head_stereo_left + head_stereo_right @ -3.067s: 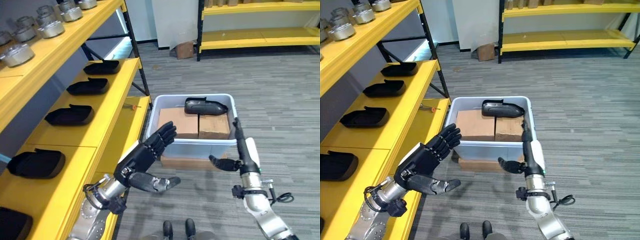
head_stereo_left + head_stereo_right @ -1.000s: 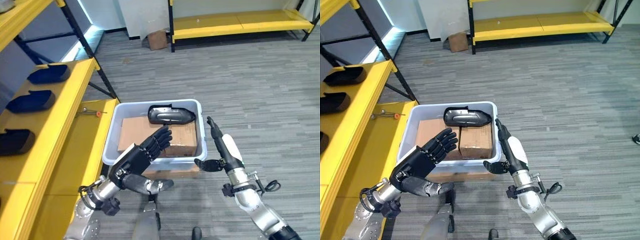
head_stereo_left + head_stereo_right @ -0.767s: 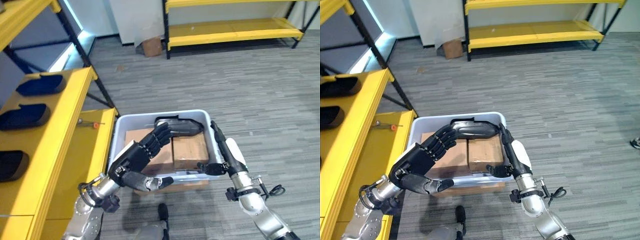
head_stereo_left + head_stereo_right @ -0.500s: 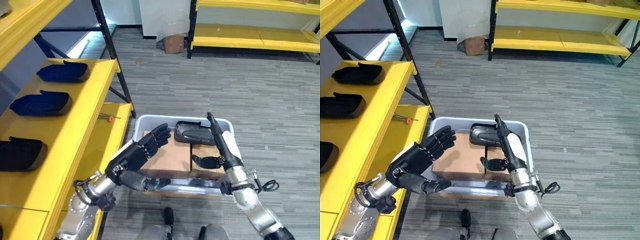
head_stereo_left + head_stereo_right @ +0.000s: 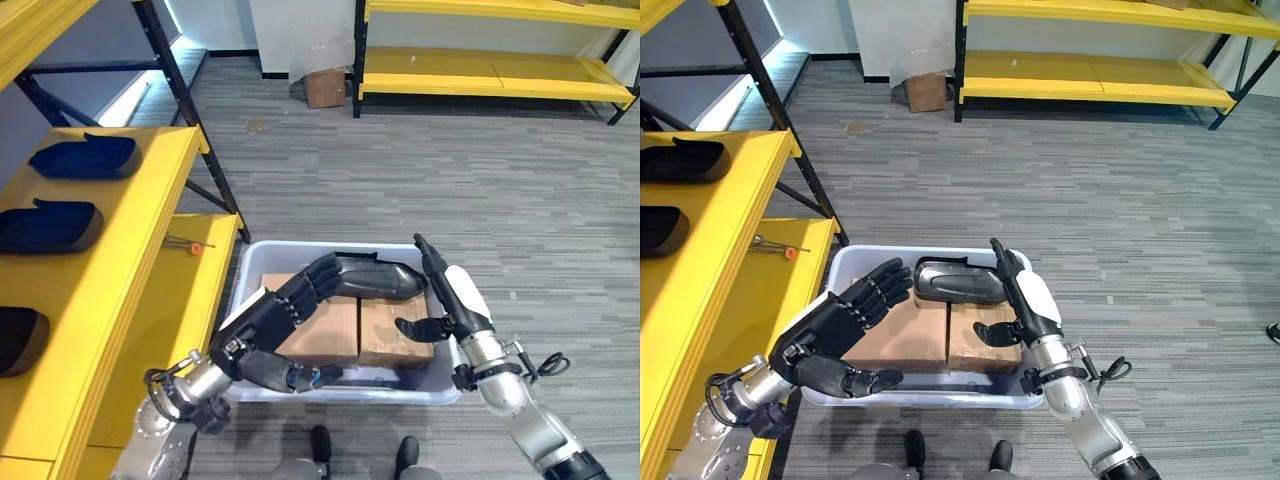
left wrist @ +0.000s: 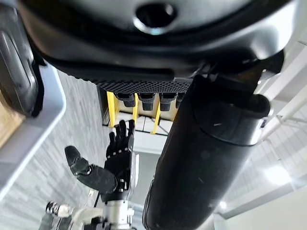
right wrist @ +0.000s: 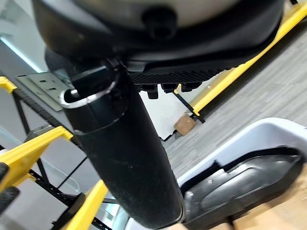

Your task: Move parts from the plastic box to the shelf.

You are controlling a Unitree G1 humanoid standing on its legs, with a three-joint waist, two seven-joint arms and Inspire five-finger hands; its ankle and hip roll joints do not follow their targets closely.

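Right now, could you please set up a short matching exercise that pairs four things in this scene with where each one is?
Things:
1. black part
2. cardboard boxes
3. left hand
4. small screwdriver

Places:
A. lying on the lower yellow shelf board
B. inside the plastic box, under the part
C. open over the box's left side
D. on top of the boxes, at the box's far end

Pairs: 1-D, 2-B, 3-C, 4-A
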